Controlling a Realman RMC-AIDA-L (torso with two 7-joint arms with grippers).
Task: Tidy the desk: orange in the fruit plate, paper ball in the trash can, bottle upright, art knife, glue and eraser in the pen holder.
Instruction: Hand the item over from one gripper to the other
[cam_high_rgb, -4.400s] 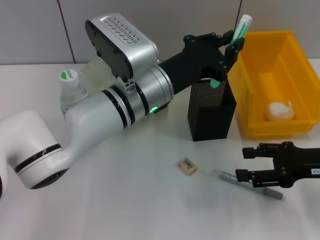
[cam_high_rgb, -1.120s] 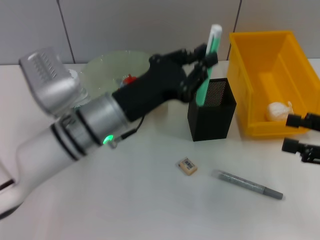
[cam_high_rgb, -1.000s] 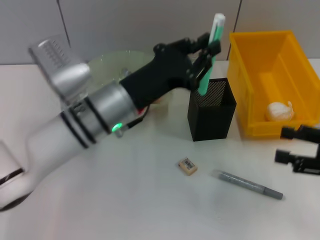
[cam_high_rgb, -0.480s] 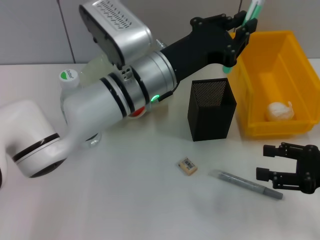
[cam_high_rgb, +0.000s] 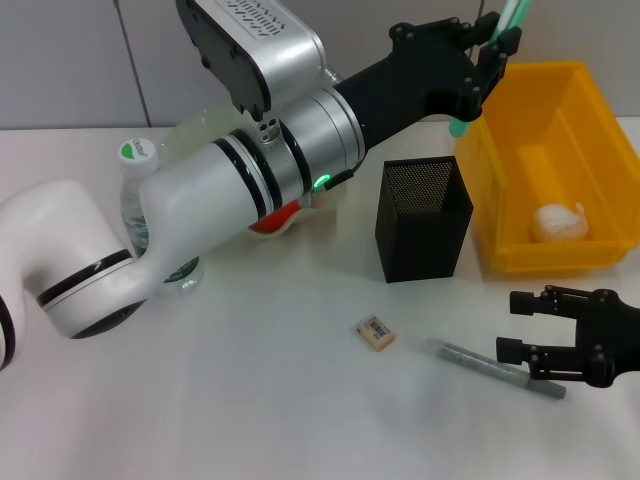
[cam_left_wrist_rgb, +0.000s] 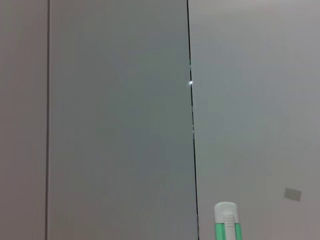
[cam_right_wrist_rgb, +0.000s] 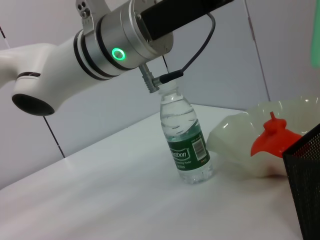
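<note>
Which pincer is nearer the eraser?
Right. The right pincer hovers low beside the eraser, over the grey knife; the left pincer is raised high above the pen holder.

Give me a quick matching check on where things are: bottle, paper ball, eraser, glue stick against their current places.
Things:
1. bottle
2. paper ball
3. eraser
4. glue stick

Places:
A. lying on the desk in front of the pen holder
B. held in the left gripper, above the pen holder
C. inside the trash can
D. standing upright beside the fruit plate

Pairs: 1-D, 2-C, 3-A, 4-B
</note>
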